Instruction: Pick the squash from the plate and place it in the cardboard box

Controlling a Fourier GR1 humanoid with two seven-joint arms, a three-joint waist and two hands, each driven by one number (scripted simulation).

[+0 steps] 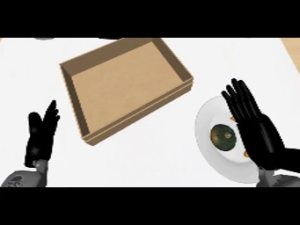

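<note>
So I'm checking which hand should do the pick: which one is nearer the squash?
Right. The right hand is open over the plate, just beside the squash. The left hand rests open to the left of the cardboard box.

The right hand (pixel 256 127) is covering the right part of the plate (pixel 207 132), so whether it's touching it is anyone's guess. A grey thing (pixel 45 38) at the far left is getting cut off.
</note>
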